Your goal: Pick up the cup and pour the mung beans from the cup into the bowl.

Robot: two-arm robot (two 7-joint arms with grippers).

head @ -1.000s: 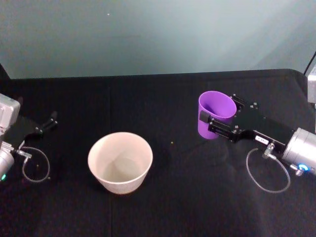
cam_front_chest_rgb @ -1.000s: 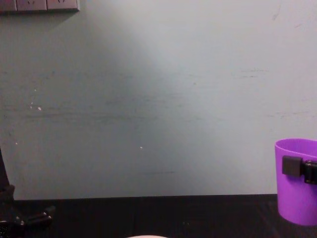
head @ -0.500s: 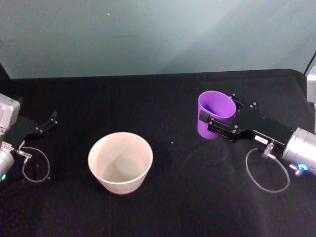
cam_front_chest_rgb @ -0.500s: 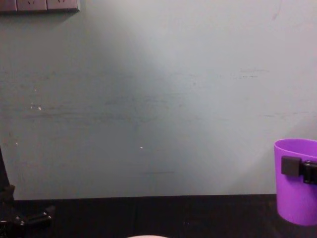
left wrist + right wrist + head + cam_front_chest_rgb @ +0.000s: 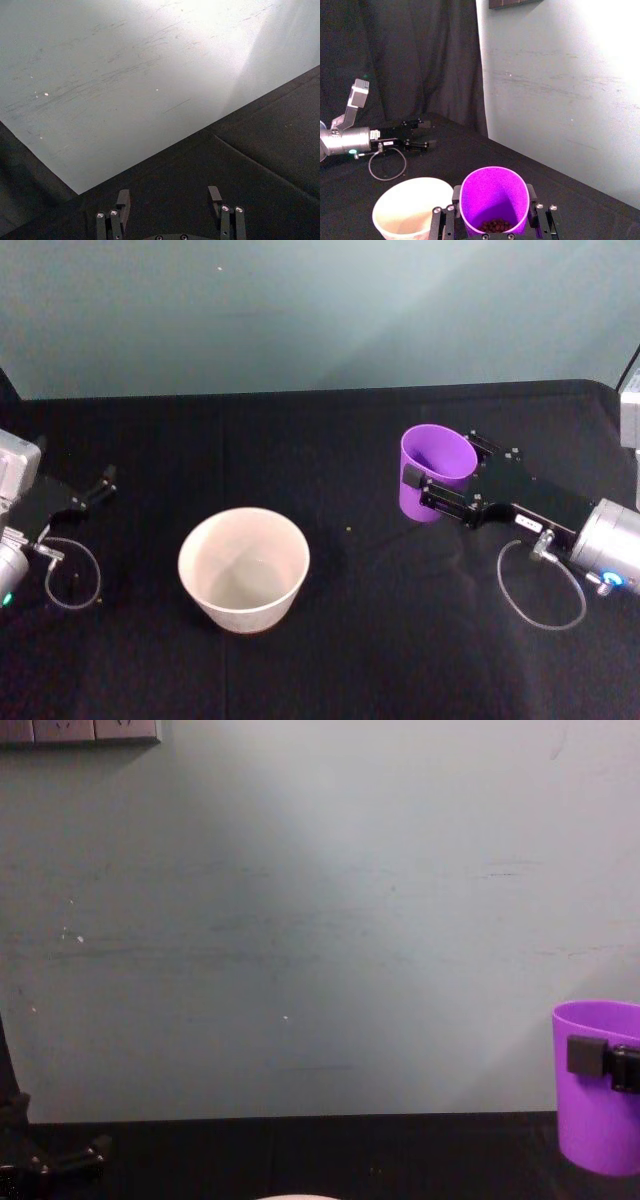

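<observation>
At the black table [image 5: 300,440], right jaws grip the cup [image 5: 440,456].

cup [image 5: 597,1092]: chest view, cut by frame edge at 3 o'clock; far side out of frame. R wrist view: base cut off at frame bottom.
mung beans [image 5: 495,226]: dark patch low inside cup, lower part hidden by cup's near rim; depth of heap can't tell.
bowl [image 5: 290,1198]: chest view, cut off at 6 o'clock, just a rim sliver left. R wrist view: near side cut off too.
right gripper [image 5: 440,468]: far finger partly hidden behind cup, at cup's 1 o'clock; arm cut by frame edge at 3 o'clock.
left gripper [image 5: 169,192]: L wrist view, palm cut off below fingers; head view, arm cut at 9 o'clock.
speck [image 5: 347,531]: on cloth [image 5: 330,660], 8 o'clock of cup; too small to tell what.
</observation>
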